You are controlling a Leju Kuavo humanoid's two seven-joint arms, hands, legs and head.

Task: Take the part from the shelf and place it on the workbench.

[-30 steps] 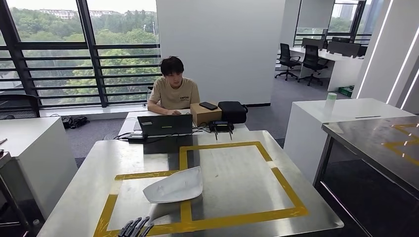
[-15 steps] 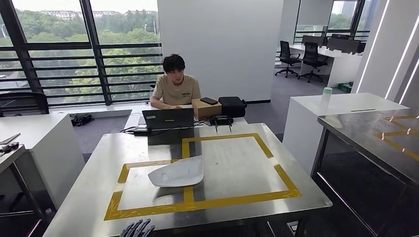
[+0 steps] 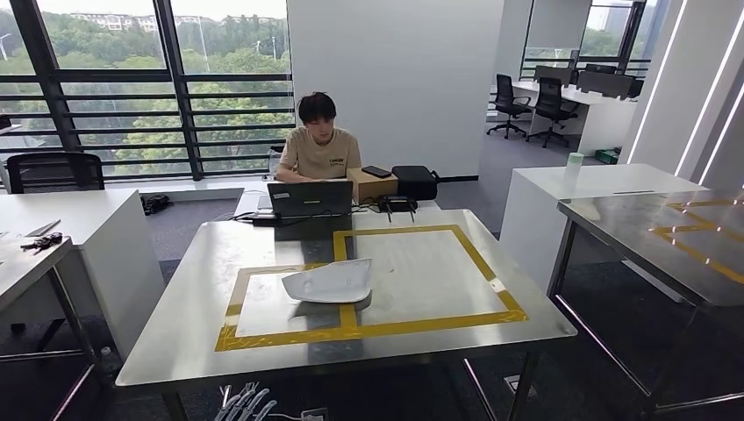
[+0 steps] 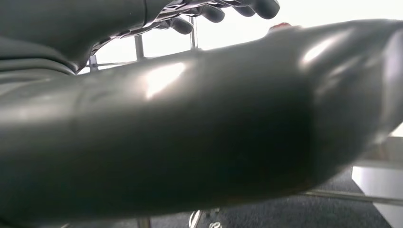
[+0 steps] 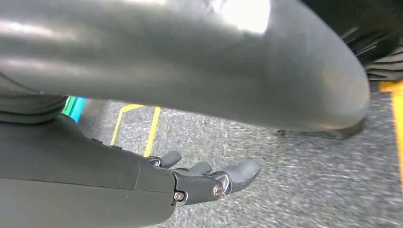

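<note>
The left hand (image 3: 243,404) hangs below the near edge of the steel tabletop (image 3: 175,320), fingers apart and holding nothing; the left wrist view shows its dark fingertips (image 4: 213,13) spread against bright light. The right hand (image 5: 209,180) is low over grey carpet (image 5: 294,190) crossed by yellow floor lines (image 5: 153,124), its fingers loosely extended, separated, with nothing between them.

The white moulded part (image 3: 330,282) lies flat on the tabletop, resting across the yellow tape line (image 3: 344,263) that divides the small marked rectangle from the larger one. It sits nearer the robot's edge than the far edge, and neither hand touches it.

Beyond the part, at the far edge of the tabletop, stands an open laptop (image 3: 310,199). Just behind it are a cardboard box (image 3: 372,186) with a phone (image 3: 376,172) on top, and a black case (image 3: 414,181) beside the box. A person (image 3: 319,143) sits behind the laptop, facing it.

A second steel bench (image 3: 667,237) with yellow tape stands well apart from the tabletop on the robot's right, with a white counter (image 3: 605,189) past it.
</note>
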